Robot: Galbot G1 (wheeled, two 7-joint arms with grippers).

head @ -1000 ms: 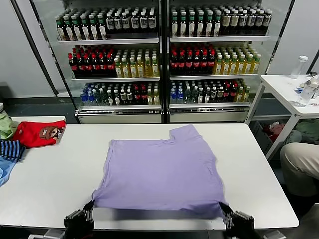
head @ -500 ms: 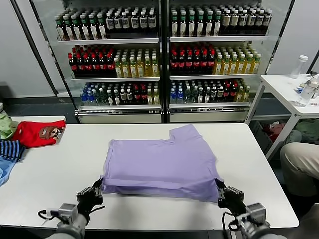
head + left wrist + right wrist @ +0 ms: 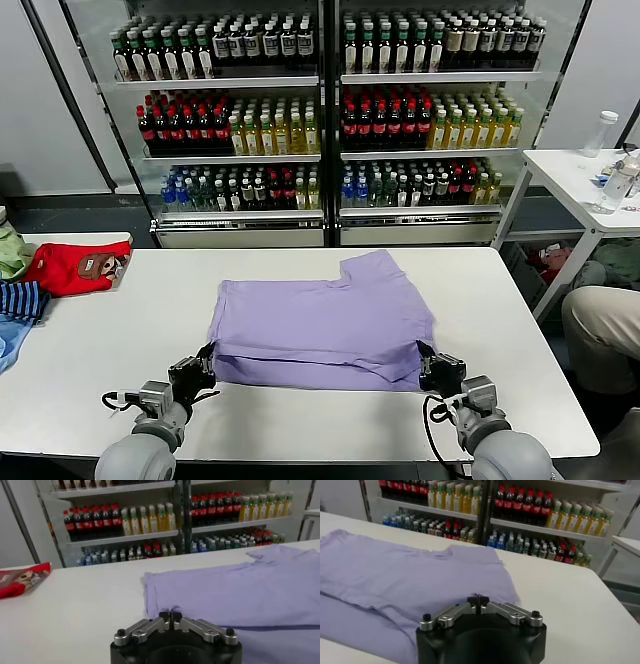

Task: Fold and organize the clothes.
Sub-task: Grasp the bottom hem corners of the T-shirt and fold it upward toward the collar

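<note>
Both tools, left tool [image 3: 207, 364] and right tool [image 3: 428, 362], sit at the T-shirt [image 3: 325, 320]'s near corners on the bench [image 3: 100, 350], though I cannot tell whether either grips it. Its near hem lies doubled; further folds probably remain.

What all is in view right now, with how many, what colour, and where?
T-shirt: one, lavender, middle of the table, near hem folded up over itself.
Table: one, white, under the shirt.
Red garment: one, far left table edge.
Striped garment: one, blue, left edge, beside the red one.
Drink shelves: two units, many bottles, behind the table.
Side table: one, white, far right, with bottles.
Left gripper: black, at the fold's near left corner.
Right gripper: black, at the near right corner.
</note>
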